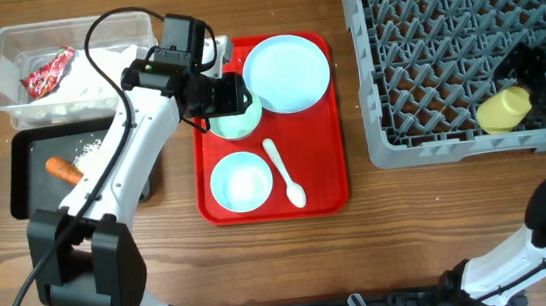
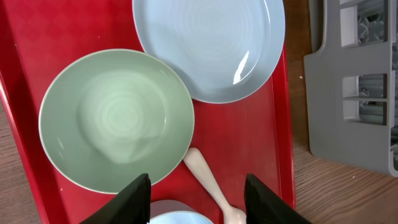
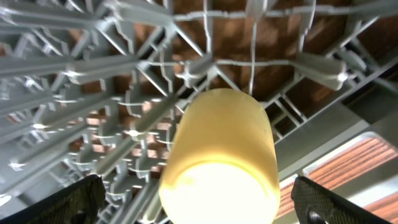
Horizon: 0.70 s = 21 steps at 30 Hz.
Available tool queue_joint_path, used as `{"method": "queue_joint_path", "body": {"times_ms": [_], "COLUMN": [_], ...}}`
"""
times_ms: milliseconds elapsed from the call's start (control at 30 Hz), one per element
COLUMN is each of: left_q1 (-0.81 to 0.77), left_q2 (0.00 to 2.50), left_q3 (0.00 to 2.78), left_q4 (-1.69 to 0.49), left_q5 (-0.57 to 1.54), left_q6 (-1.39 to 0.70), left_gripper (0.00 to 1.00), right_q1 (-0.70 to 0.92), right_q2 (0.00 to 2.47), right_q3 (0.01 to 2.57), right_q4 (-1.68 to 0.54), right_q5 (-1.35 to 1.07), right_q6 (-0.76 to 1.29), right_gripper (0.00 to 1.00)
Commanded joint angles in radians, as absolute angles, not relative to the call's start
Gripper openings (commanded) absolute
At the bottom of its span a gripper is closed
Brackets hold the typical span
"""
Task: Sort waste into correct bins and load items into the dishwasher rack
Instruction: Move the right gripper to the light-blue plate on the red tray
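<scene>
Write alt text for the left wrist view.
A pale-green bowl and a light-blue plate sit on a red tray, a white spoon beside the bowl. The open left claw frames the bottom edge; the grey rack shows at right.

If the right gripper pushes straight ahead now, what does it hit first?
Most likely the small yellow cup, centred ahead of the right gripper; the grey plastic rack lies behind it.

I am looking at a robot lab, robot arms [image 1: 118, 163] standing at a wooden table [image 1: 440, 219], grey dish rack [image 1: 433, 146] sitting on it
</scene>
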<state>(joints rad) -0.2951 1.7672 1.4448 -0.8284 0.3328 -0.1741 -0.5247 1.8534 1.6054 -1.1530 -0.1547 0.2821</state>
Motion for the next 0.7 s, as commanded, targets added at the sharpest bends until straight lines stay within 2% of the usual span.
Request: {"method": "queue_joint_path", "body": {"times_ms": [0, 100, 267, 400, 667], "left_q1": [-0.297, -0.297, -0.297, -0.296, -0.262], "left_q2": [1.763, 1.763, 1.763, 1.760, 1.692], "left_q3": [1.437, 1.437, 1.437, 1.439, 1.470], "left_q4": [-0.825, -0.824, -0.824, -0.844, -0.912], "left_q5": [0.320, 0.320, 0.319, 0.320, 0.319], "left_q6": [-0.165, -0.165, -0.160, -0.124, -0.109], "left_gripper": [0.48, 0.50, 0.59, 0.75, 0.76], "right_q1": [-0.530, -0.529, -0.496, -0.406, -0.119], "right_q2": [1.861, 1.848, 1.790, 1.725, 1.708], "right_q3": [1.724, 1.834, 1.942, 1.950, 1.941], "right_q4": [-1.189, -1.254, -1.311, -1.310, -1.262], "right_q5": [-0.175, -0.175, -0.194, -0.258, -0.426], "right_q6": [0.262, 0.260, 0.224, 0.181, 0.184], "right_gripper": [1.00, 1.00, 1.00, 1.00, 1.00]}}
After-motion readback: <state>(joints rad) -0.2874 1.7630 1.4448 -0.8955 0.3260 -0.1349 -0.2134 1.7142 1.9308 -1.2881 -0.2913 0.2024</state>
